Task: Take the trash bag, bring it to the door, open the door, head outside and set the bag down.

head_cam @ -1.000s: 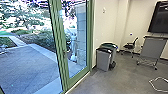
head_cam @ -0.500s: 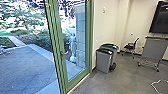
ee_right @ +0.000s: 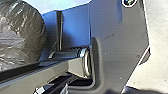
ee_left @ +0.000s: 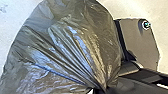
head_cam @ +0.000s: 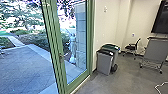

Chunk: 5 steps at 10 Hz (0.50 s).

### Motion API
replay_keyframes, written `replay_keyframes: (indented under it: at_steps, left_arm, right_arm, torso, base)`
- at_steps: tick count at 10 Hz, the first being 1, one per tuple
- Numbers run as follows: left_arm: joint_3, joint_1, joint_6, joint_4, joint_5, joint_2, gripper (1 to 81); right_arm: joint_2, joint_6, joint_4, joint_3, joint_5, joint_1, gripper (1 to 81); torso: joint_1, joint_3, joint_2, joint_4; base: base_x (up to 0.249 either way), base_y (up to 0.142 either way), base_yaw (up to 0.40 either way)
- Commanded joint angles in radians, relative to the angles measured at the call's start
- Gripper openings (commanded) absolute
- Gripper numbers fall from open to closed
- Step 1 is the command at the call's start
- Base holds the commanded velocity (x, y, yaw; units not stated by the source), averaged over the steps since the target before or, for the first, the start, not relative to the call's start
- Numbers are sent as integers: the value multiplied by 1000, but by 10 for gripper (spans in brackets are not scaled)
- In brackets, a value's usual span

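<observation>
The dark, translucent trash bag [ee_left: 67, 47] bulges large in the left wrist view. Its plastic draws together in tight folds at my left gripper [ee_left: 101, 89], which is shut on the gathered neck. The rounded side of the same bag [ee_right: 20, 37] also appears in the right wrist view, beside the robot's base. How my right gripper stands cannot be made out. In the head view, a glass door with a green frame [head_cam: 57, 50] rises ahead, with a metal handle [head_cam: 61, 57] on its upright. Through the glass lies a paved yard [head_cam: 27, 67].
Right of the door, a grey bin [head_cam: 104, 63] and a green-lidded bin [head_cam: 113, 47] stand by the wall. Farther right are a black chair [head_cam: 132, 47], a wheeled stand [head_cam: 156, 51] and a dark screen [head_cam: 161, 18]. A white cable [head_cam: 158, 88] lies on the floor.
The head view has shifted: the door's upright sits farther left and the bins look slightly larger, with the handle now clearer. The camera has moved with the robot.
</observation>
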Motion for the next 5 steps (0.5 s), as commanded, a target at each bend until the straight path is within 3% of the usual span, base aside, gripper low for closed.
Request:
replay_keyframes:
  at_steps: [1, 5]
  left_arm:
    - [0, -61, 6, 2, 52, -8, 10]
    - [0, -61, 6, 2, 52, -8, 10]
  right_arm:
    - [4, -4, -4, 5, -67, 52, 811]
    - [4, -4, -4, 5, -67, 54, 811]
  torso:
    - [0, 0, 0, 0]
    - [0, 0, 0, 0]
  base:
    - [181, 0, 0]
    - [181, 0, 0]
